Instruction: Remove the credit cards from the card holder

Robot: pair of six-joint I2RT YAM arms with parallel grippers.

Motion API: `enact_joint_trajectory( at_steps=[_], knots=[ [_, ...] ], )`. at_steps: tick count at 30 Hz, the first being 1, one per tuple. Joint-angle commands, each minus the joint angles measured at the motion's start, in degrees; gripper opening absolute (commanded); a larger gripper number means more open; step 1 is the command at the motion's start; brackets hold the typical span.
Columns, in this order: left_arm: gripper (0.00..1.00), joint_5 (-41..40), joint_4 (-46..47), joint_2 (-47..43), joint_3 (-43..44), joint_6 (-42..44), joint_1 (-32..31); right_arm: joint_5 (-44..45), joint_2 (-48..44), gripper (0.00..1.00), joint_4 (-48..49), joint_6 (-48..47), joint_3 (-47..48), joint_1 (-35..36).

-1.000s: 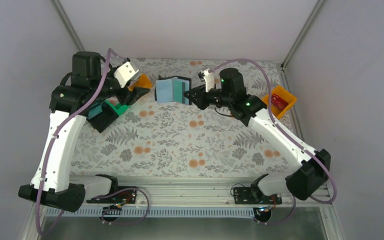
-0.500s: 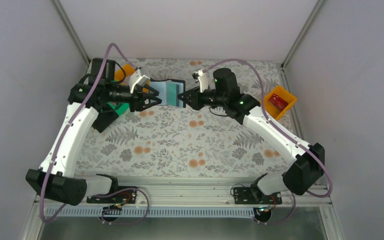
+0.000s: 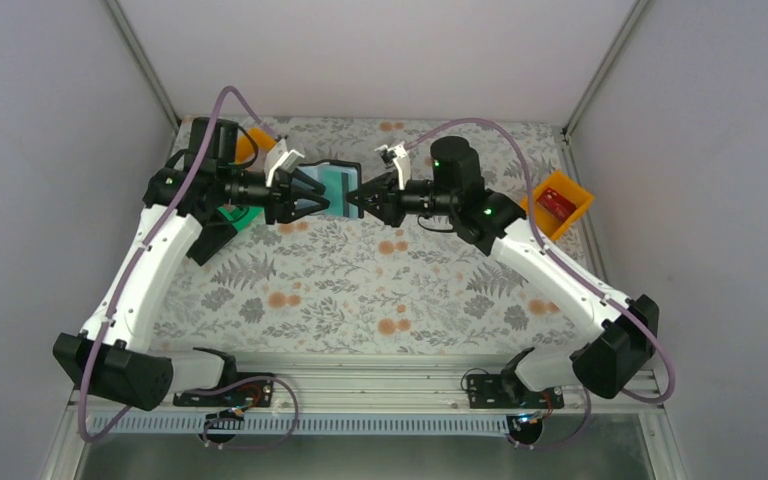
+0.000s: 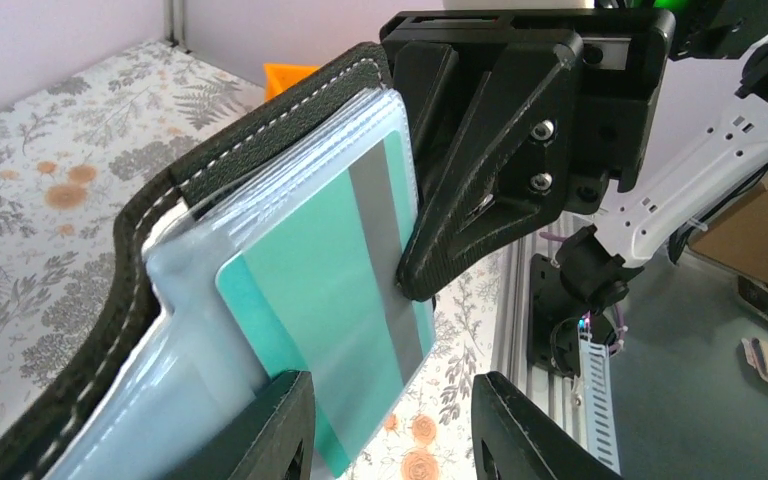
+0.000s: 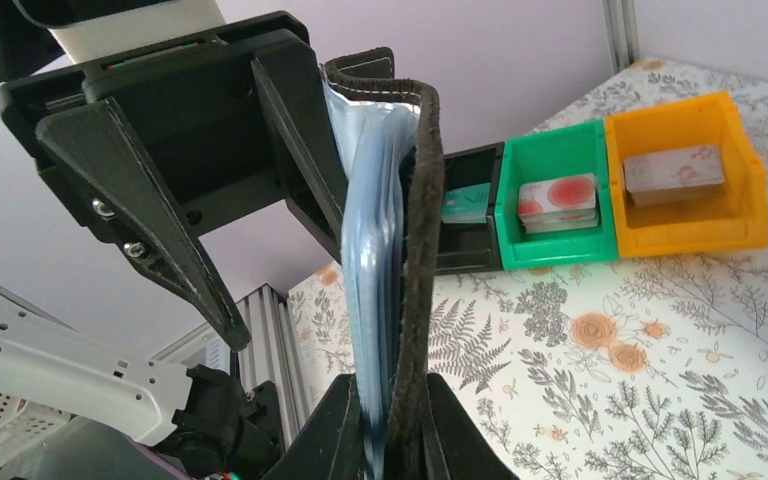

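Right gripper (image 5: 392, 440): pressed together on one edge of the card holder (image 5: 418, 250), holding it clear of the tabletop (image 3: 360, 290).
Card holder: open, standing out from the right gripper's fingertips and reaching toward the left gripper (image 4: 392, 392); black stitched outside, pale blue pocketed inside.
Teal credit card (image 4: 330, 320): lies on the holder's pocketed inside, partly out of its pocket, with a grey stripe along its length. Its free corner sits between the left gripper's fingers.
Left gripper: spread, straddling the card's free corner. One finger (image 4: 280, 425) lies against the holder's inside beside the card, and the other (image 4: 515, 425) stands apart from the card's edge; it is not pinching.
Grippers to each other: tip to tip, close together, the holder bridging them.
Bins: black bin (image 5: 470, 262), green bin (image 5: 560, 250) and orange bin (image 5: 690, 232) stand in a row on the tabletop beyond the right gripper's fingertips, past the holder.
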Motion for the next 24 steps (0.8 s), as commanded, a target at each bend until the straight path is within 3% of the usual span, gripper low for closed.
enact_joint_trajectory(
  at_steps=[1,14,21,24],
  knots=[
    [0.40,-1.40,1.08,-1.68,-0.56,-0.48,0.38,-4.66,-3.97,0.04,4.92,-2.60,0.50,0.87],
    [0.35,1.17,1.26,-0.80,0.13,0.18,-0.97,-12.09,-4.21,0.04,10.28,-3.23,-1.08,2.07],
    [0.22,10.38,-0.61,0.55,3.27,2.31,-1.80,-11.21,-1.82,0.04,10.53,-3.39,-0.71,2.63],
    [0.20,14.90,-3.13,0.96,5.26,4.45,-1.73,-10.74,-2.11,0.04,10.60,-4.23,-1.10,2.63]
  ],
)
